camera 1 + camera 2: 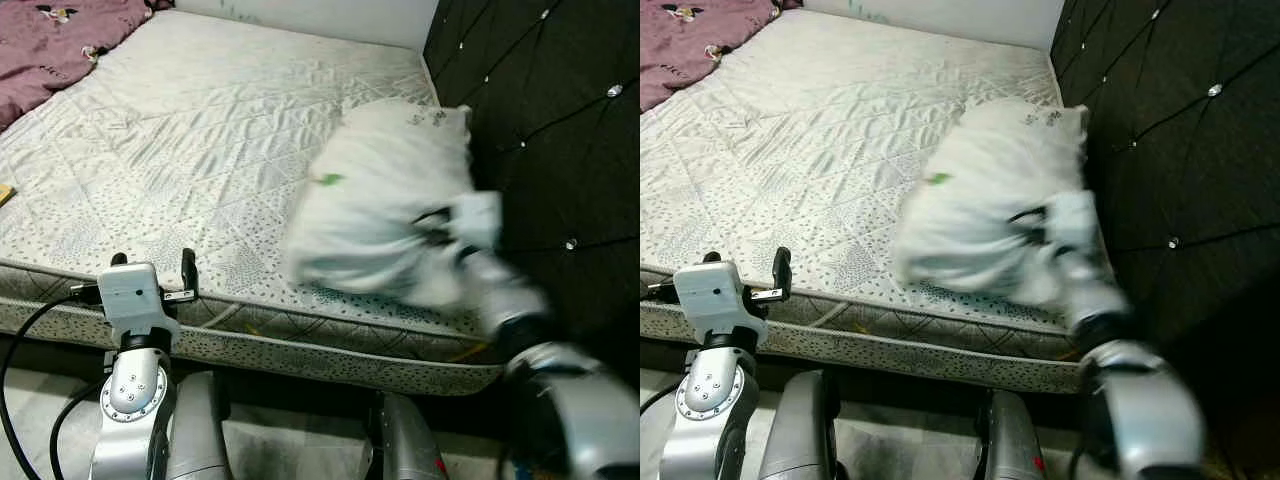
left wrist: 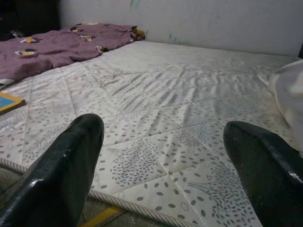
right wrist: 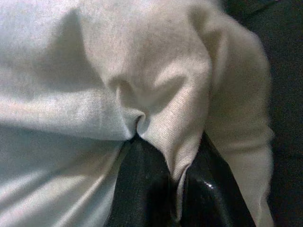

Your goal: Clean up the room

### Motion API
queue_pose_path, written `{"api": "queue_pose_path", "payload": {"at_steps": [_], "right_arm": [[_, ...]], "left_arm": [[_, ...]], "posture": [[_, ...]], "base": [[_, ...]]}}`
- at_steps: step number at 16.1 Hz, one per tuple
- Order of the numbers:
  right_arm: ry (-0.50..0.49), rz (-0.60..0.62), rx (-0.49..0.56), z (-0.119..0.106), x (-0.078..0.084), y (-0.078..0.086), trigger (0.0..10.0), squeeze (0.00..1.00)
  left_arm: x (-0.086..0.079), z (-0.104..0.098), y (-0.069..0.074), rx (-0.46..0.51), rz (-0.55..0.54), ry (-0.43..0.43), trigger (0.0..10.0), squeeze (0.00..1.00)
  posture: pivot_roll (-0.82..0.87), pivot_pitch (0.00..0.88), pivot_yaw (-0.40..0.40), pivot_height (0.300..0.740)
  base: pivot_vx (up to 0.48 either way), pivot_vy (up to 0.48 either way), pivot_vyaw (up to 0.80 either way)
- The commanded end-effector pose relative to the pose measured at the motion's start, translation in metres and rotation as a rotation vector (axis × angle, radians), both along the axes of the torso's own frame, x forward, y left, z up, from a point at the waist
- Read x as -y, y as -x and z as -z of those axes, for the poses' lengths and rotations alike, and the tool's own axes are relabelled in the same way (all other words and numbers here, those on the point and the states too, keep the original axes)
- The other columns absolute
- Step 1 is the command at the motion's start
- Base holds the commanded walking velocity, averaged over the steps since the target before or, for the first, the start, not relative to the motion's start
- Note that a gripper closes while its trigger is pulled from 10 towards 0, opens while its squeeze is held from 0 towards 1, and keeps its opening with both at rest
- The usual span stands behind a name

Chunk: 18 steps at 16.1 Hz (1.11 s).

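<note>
White pillow [image 1: 385,195] pinched by right gripper [image 3: 177,182], on quilted mattress [image 1: 190,150]

Two silver metal arms are seen. The left arm [image 1: 130,400] is built of rounded segments, with a disc-shaped joint marked by small screws and topped by a white box-like wrist housing; black cables are looped beside it. The left gripper [image 2: 165,175] has two long, glossy black fingers. The right arm [image 1: 1140,400] is rendered blurred, silver with black joints.
</note>
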State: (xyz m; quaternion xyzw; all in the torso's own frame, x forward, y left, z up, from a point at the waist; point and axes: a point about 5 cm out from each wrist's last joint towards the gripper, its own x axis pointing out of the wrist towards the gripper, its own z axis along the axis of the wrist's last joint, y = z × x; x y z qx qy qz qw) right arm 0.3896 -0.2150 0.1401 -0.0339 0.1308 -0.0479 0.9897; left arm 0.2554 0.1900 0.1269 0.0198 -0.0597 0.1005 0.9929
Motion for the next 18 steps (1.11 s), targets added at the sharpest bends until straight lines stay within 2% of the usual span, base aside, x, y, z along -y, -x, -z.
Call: {"api": "queue_pose_path", "payload": {"at_steps": [1,4,7,9,18], "right_arm": [[0.025,0.082,0.160,-0.044,0.021,-0.010,0.0,0.00],[0.103,0.208,0.224,-0.072,0.064,-0.005,0.0,0.00],[0.151,0.242,0.237,-0.077,0.082,0.001,0.0,0.00],[0.194,0.212,0.217,-0.066,0.084,0.006,0.0,0.00],[0.194,0.212,0.217,-0.066,0.084,0.006,0.0,0.00]], "left_arm": [[0.001,0.000,-0.001,0.001,0.009,-0.006,10.0,0.00],[0.000,-0.001,-0.001,0.003,0.009,-0.013,10.0,0.00],[-0.001,-0.001,0.000,0.003,0.005,-0.016,10.0,0.00],[-0.001,-0.002,0.001,0.003,0.003,-0.017,10.0,0.00],[-0.001,-0.002,0.001,0.003,0.003,-0.017,10.0,0.00]], "posture": [[0.07,0.009,-0.102,0.531],[0.08,0.011,-0.100,0.531],[0.08,0.014,-0.100,0.531],[0.09,0.022,-0.102,0.531],[0.09,0.022,-0.102,0.531]], "base": [[0.000,0.000,0.00],[0.000,0.000,0.00],[0.000,0.000,0.00],[0.000,0.000,0.00],[0.000,0.000,0.00]]}}
